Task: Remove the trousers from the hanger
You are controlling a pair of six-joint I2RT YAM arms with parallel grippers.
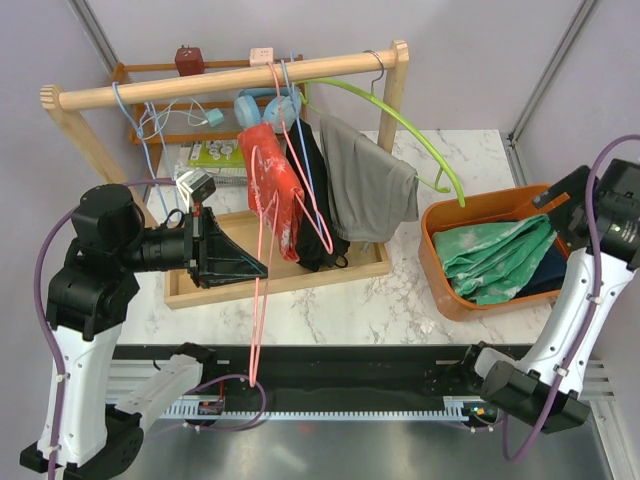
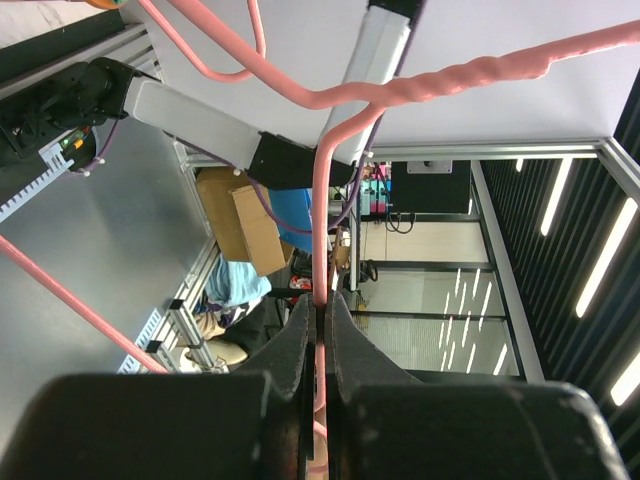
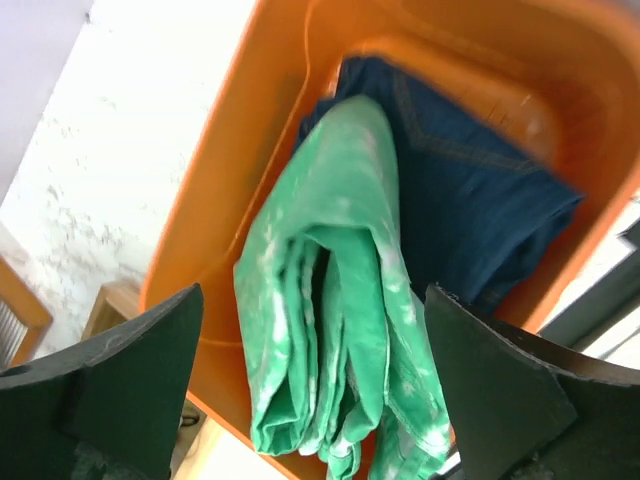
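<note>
Both pairs of trousers lie folded in the orange basket (image 1: pixel 440 285) at the right: the mint-green pair (image 1: pixel 490 255) on top and the dark navy denim pair (image 1: pixel 545 270) under it. In the right wrist view the mint-green trousers (image 3: pixel 330 300) lie directly below my open right gripper (image 3: pixel 315 370), beside the denim (image 3: pixel 460 190), and no finger touches them. That gripper (image 1: pixel 556 200) hovers over the basket's far side. My left gripper (image 1: pixel 262 268) is shut on the thin wire of an empty pink hanger (image 1: pixel 257 320), which shows pinched between the jaws (image 2: pixel 322 300).
A wooden rack (image 1: pixel 230 82) stands on a wooden tray (image 1: pixel 280 282) at the back left. On it hang a red garment (image 1: pixel 270 185), a black garment (image 1: pixel 315 200) and a grey garment (image 1: pixel 370 185). A green hanger (image 1: pixel 420 135) curves out toward the basket.
</note>
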